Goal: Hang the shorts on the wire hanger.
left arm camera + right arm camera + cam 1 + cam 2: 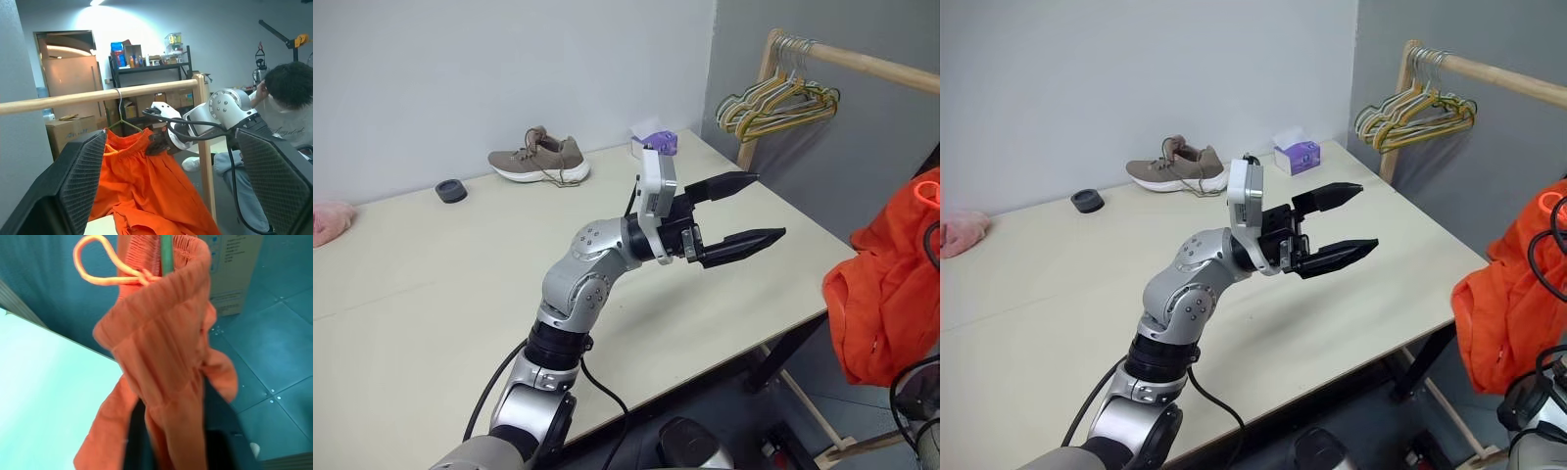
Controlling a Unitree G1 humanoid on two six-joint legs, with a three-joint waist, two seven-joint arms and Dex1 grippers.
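The orange shorts point(142, 181) hang on the wire hanger point(120, 105), whose hook sits over the wooden rail point(73, 99). From the head views the shorts point(886, 294) show at the far right, off the table's edge. My right gripper point(155, 144) is at the shorts' waistband, and the cloth point(161, 357) fills its wrist view, with the hanger's wire point(167, 254) and a drawstring loop point(98, 264) above. My left gripper point(744, 211) hovers open and empty over the table, pointing toward the shorts.
The table point(431, 294) holds a brown shoe point(540, 162), a purple tissue box point(658, 142), a small black ring point(451, 191) and a pink cloth point(328, 220). A bunch of coloured hangers point(778, 103) hangs on the rail. A person point(288, 103) sits behind the rack.
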